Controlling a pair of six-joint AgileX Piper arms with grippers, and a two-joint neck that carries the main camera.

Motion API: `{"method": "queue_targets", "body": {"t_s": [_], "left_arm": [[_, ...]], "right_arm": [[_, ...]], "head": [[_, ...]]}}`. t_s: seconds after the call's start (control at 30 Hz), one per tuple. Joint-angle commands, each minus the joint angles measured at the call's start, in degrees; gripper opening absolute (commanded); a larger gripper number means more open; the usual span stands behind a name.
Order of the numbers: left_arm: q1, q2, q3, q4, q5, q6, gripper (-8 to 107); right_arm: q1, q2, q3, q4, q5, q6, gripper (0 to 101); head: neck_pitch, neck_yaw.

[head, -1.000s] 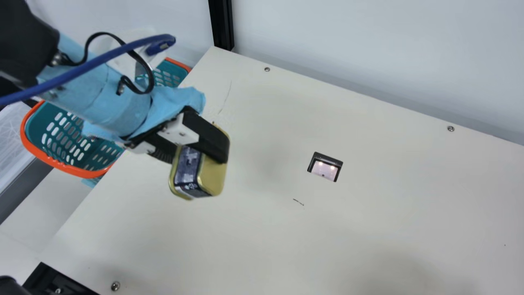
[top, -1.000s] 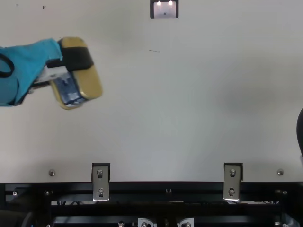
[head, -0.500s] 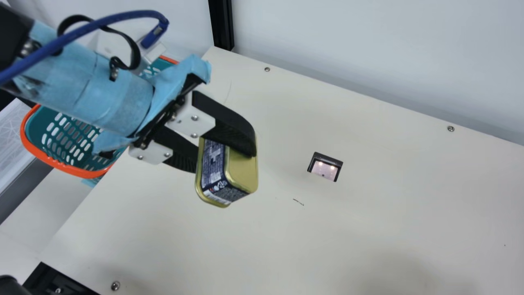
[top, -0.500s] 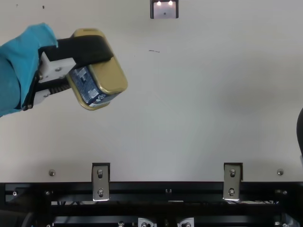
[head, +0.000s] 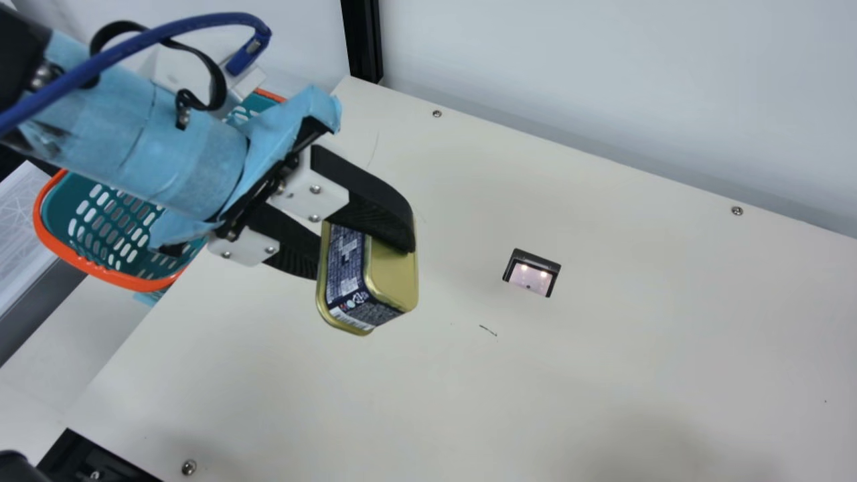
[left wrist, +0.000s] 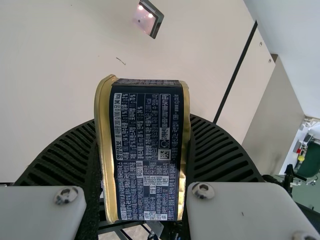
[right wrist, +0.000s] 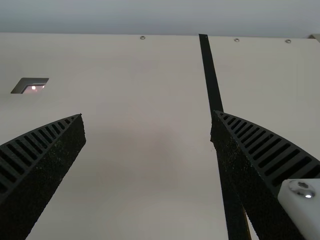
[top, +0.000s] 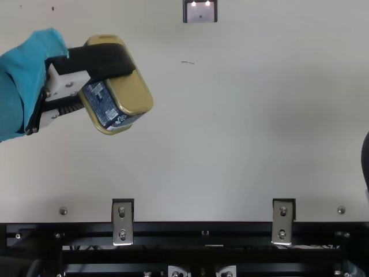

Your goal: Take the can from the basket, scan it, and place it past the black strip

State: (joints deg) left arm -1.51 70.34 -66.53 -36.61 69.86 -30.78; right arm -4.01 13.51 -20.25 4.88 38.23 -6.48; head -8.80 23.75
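Observation:
In the main view my left gripper [head: 365, 248] is shut on the gold can [head: 395, 278], held tilted above the table, left of the scanner window [head: 531, 276]. The teal basket [head: 110, 272] with its orange rim lies behind that arm. In the left wrist view the can's dark printed side [left wrist: 147, 150] faces the camera, between the ribbed fingers of my left gripper [left wrist: 142, 165]. In the right wrist view my right gripper [right wrist: 147, 127] stands open with nothing between its fingers; the black strip [right wrist: 211, 80] runs along the table there, passing behind one finger.
The cream table [head: 602, 348] spreads around the scanner, with a pale wall [head: 636, 87] along its far side and a black post [head: 362, 40] at the far corner. Metal brackets [top: 122, 222] sit on the black frame at the near edge in the top view.
Over the last second my left gripper has carried the can away from the basket side, toward the scanner, and the can has turned somewhat. In the latest half second it has shifted only slightly back.

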Motion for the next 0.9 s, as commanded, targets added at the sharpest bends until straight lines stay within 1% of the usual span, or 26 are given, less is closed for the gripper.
{"method": "queue_targets", "body": {"t_s": [0.0, 0.13, 0.47, 0.87], "left_arm": [[0.16, 0.10, 0.04, -0.21, 0.04, 0.18, 10], [0.06, 0.69, -0.20, -1.69, 0.04, -0.71, 10], [1.37, 2.59, -2.11, -7.83, 0.04, -4.55, 10], [3.13, 2.03, -3.16, -12.67, 0.04, -7.63, 10]], "right_arm": [[0.00, 0.00, 0.00, 0.00, 0.00, 0.00, 101], [0.00, 0.00, 0.00, 0.00, 0.00, 0.00, 101], [0.00, 0.00, 0.00, 0.00, 0.00, 0.00, 101], [0.00, 0.00, 0.00, 0.00, 0.00, 0.00, 101]], "head": [[-1.77, 0.32], [-1.77, 0.32], [-1.77, 0.32], [-1.77, 0.32]]}}
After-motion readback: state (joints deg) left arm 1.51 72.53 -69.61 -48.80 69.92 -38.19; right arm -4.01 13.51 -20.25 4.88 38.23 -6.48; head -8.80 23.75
